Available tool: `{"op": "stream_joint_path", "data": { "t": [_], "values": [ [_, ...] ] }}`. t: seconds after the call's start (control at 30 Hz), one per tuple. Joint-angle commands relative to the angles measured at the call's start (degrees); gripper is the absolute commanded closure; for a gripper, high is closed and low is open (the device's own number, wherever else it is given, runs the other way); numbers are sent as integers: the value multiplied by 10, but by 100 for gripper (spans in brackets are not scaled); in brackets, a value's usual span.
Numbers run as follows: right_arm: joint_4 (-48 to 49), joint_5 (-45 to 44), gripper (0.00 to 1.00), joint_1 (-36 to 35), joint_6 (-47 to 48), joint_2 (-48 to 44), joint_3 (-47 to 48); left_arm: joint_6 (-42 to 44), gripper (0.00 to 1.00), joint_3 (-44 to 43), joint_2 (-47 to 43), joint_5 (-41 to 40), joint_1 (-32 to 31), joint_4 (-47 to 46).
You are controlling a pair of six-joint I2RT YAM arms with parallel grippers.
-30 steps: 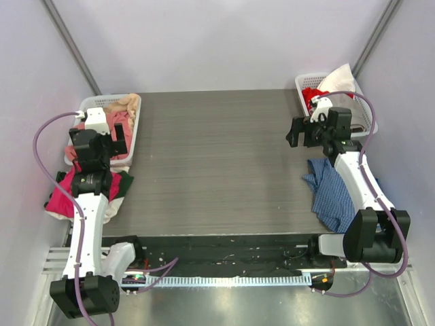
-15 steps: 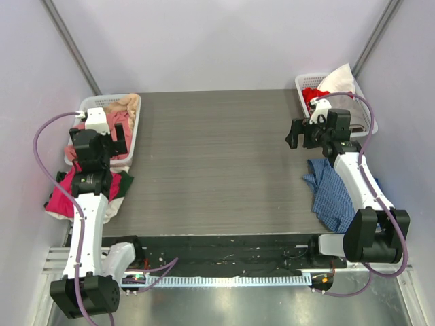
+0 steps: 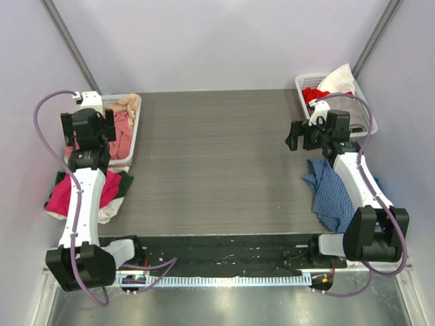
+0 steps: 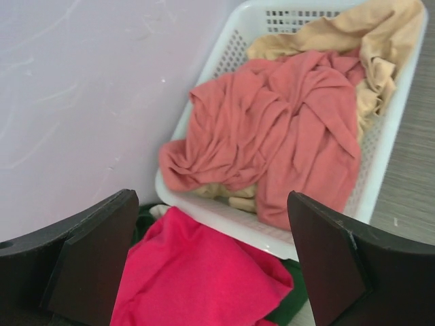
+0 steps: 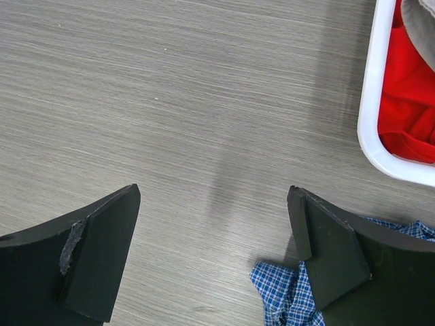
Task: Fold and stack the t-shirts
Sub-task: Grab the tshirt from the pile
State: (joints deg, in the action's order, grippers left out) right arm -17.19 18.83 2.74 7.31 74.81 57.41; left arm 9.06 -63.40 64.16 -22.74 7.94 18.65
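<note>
At the far left corner of the grey wood-grain counter [image 3: 217,156]: a white perforated plastic basket [image 4: 391,149], with a crumpled salmon-red cloth t-shirt [image 4: 285,129] heaped in it and reaching one rim, lying over a beige cloth t-shirt [image 4: 360,41] bunched along the far side. Just near of that basket, against its wall: a magenta-pink cloth t-shirt [image 4: 197,272] in a loose heap at the counter's left edge, with a scrap of dark green cloth [image 4: 289,305] under it. Above the basket's left side: the left pincer [image 4: 212,231], released, fingers spread wide, nothing between them, clear of all the cloth. At the far right corner: a second white plastic basket [image 5: 370,102], with a bright red cloth t-shirt [image 5: 408,88] inside and a pale cloth [image 3: 338,80] rising out of its far end. Just near of it: a rumpled blue-checked cloth [image 5: 285,292] on the counter. Over bare counter just left of that basket: the right pincer [image 5: 214,231], likewise released and empty.
</note>
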Motion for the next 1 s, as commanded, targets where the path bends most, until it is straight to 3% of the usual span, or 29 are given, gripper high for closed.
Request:
{"op": "stream_joint_path", "data": {
  "t": [0.0,0.13,0.4,0.53,0.77,0.97],
  "values": [
    [10,12,0,3,9,5,7,54,1,-54,3,-48,1,-18],
    [9,16,0,4,10,3,7,59,0,-112,48,-34,3,18],
    [7,38,0,3,4,-4,9,9,2,-253,241,45,34,139],
    [6,50,0,3,2,-9,8,35,3,-291,299,118,37,175],
    [1,80,0,3,-1,-16,10,71,7,-408,424,157,47,236],
    [-1,96,0,3,-1,-20,8,72,9,-407,475,169,51,217]
  ]
}}
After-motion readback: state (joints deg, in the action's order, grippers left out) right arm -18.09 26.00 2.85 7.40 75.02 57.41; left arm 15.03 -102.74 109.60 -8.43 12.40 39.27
